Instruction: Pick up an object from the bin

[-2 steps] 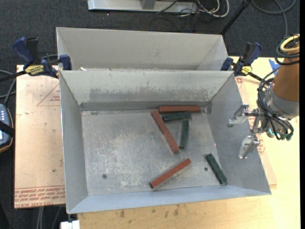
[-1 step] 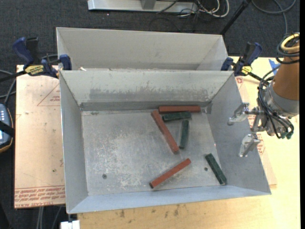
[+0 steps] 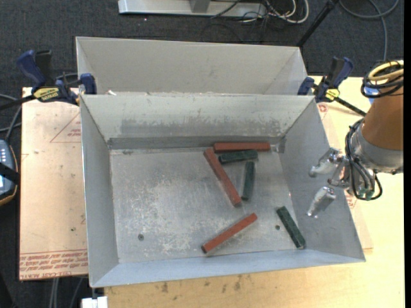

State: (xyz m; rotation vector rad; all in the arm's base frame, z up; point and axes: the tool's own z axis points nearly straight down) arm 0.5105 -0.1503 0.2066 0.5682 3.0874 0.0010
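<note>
Scuffed grey sheet-metal bin (image 3: 192, 117) is holding slim rectangular bars | two-finger metal gripper (image 3: 313, 191) is hanging over its right wall, fingers spread wide, empty | crossed red-brown and dark green bars (image 3: 223, 176) are lying near the back edge | red-brown bar (image 3: 229, 232) is lying near the front edge | dark green bar (image 3: 290, 226), nearest the gripper, is lying by the front right corner

Bin (image 3: 96, 172): plain grey metal; floor mottled with pale scuffs and a few dark specks.
Front red-brown bar (image 3: 229, 233): solid brick red, no pattern.
Middle red-brown bar (image 3: 223, 176): same brick red, plain.
Back red-brown bar (image 3: 241, 147): same red, slightly darker in tone.
Back dark green bar (image 3: 239, 157): deep green, near black.
Middle dark green bar (image 3: 248, 179): deep green, plain.
Right dark green bar (image 3: 290, 226): deep green, plain.
Gripper (image 3: 321, 185): bare silver-grey metal.
Arm cover (image 3: 385, 130): plain orange.
</note>
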